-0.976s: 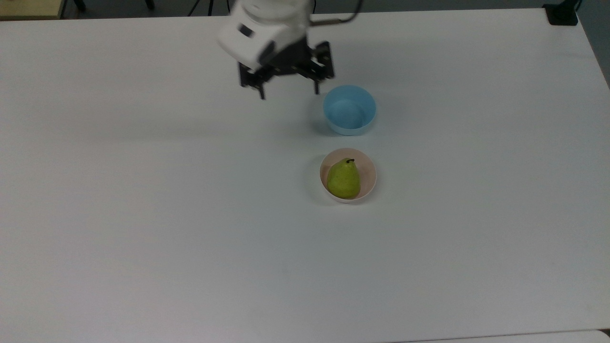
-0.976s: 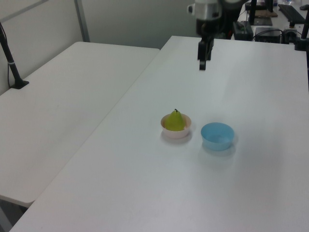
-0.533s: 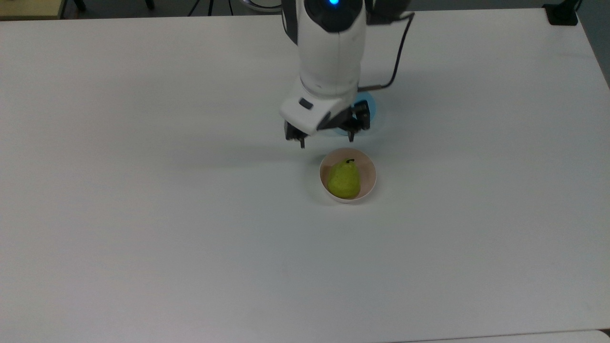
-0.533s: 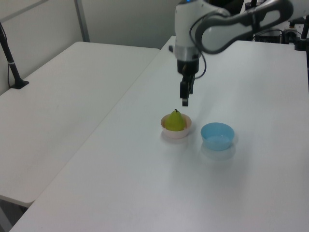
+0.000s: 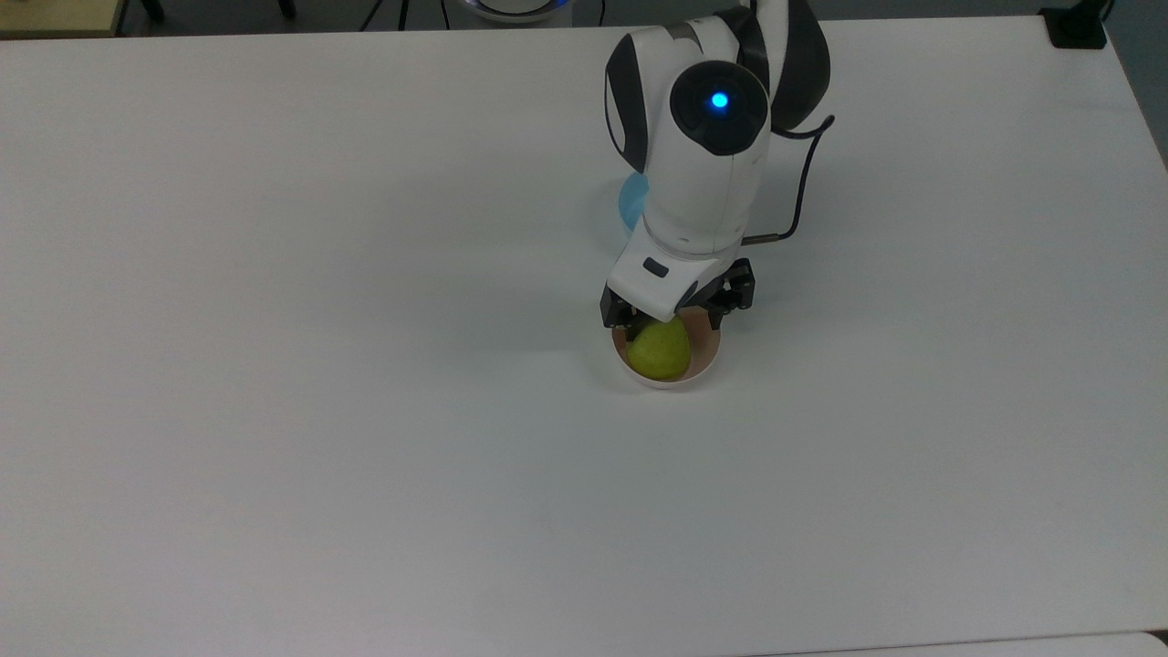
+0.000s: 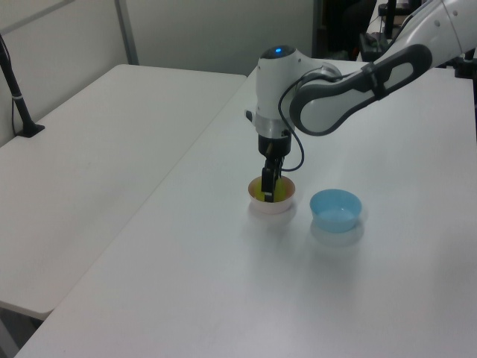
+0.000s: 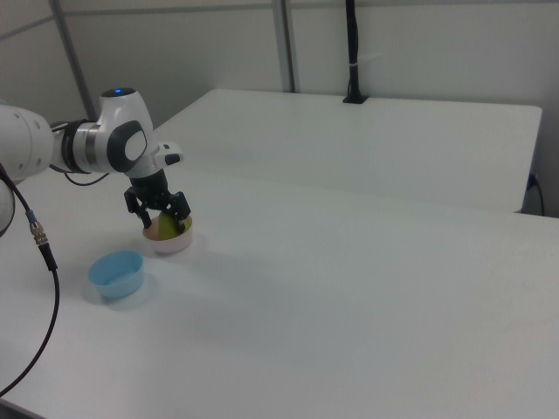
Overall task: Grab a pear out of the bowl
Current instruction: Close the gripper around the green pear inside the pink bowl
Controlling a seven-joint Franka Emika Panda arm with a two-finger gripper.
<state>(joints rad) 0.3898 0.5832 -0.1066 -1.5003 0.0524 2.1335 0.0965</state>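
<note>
Straddling smooth pear [image 5: 659, 350], end effector [image 5: 673, 321] spread.

A broad white table [image 5: 274, 411] takes up the foreground. In the right view a second white table [image 7: 376, 140] stands just beside it, a black pole [image 7: 352, 52] fixed at its far edge, with pale wall panels [image 7: 419, 44] behind.

Arm bent downward, wrist vertical, claw [image 5: 674, 319] pointing down, fingers spread apart.
</note>
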